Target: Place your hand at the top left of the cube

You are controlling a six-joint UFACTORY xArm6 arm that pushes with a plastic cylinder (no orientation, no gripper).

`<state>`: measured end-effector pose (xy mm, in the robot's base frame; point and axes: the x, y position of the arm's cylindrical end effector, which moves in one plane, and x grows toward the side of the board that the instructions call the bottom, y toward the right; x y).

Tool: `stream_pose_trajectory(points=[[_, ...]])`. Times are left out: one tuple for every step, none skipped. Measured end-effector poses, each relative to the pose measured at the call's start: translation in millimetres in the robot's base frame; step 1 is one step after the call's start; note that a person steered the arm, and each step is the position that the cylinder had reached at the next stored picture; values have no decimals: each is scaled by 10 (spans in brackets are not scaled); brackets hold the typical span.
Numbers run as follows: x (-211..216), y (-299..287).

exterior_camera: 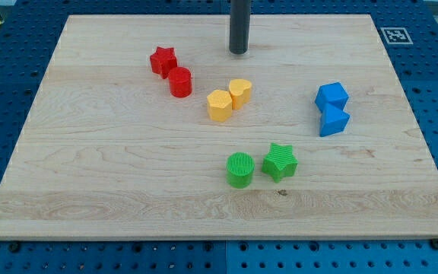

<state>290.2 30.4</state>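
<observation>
A blue cube [331, 96] sits at the view's right, touching a second blue block [334, 121] just below it. My tip [239, 52] rests on the board near the view's top centre, well to the left of and above the blue cube. A red star [163, 60] and a red cylinder [180, 81] sit to the left of my tip and lower. A yellow hexagon [220, 106] and a yellow rounded block [240, 93] sit below my tip.
A green cylinder [240, 169] and a green star [280, 160] sit in the lower middle. The wooden board [90, 175] lies on a blue pegboard table. A fiducial marker [395, 35] is at the board's top right corner.
</observation>
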Motion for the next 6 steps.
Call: stream_pose_trajectory(points=[[126,142],[335,409],[418,603],[437,1014],[585,1171],[673,1021]])
